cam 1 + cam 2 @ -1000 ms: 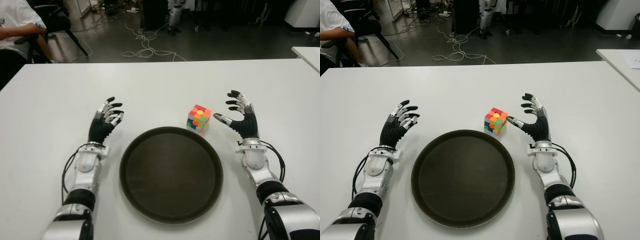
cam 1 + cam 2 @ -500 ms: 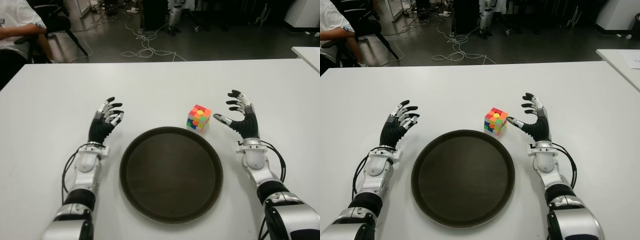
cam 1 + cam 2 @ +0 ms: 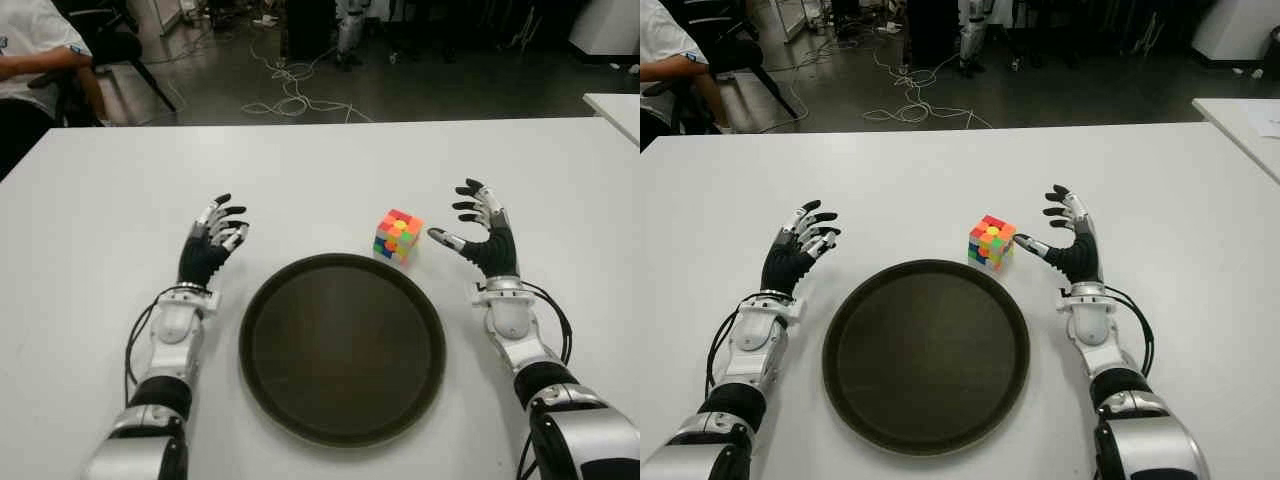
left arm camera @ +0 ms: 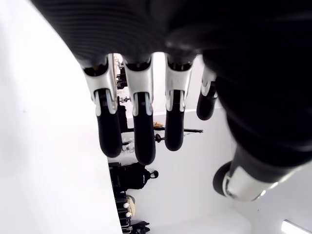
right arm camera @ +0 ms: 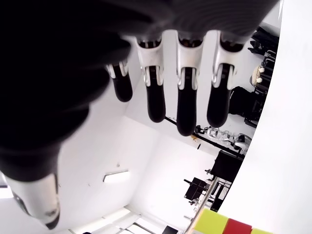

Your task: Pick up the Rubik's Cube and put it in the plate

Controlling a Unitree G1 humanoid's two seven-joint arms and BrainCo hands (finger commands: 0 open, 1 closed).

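Multicoloured Rubik's Cube beside round dark plate, right hand spread

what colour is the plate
The plate is dark brown, nearly black, plain and unpatterned. It shows best in the left eye view.

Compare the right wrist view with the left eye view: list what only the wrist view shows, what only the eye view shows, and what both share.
Only the right wrist view: the undersides of the right hand's fingers from close by, spread and holding nothing.

Only the left eye view: the dark round plate, empty; the left hand open to the plate's left; the whole white table; a seated person at the far left.

Both: the right hand and the Rubik's Cube, though the wrist view catches only a corner of the cube.
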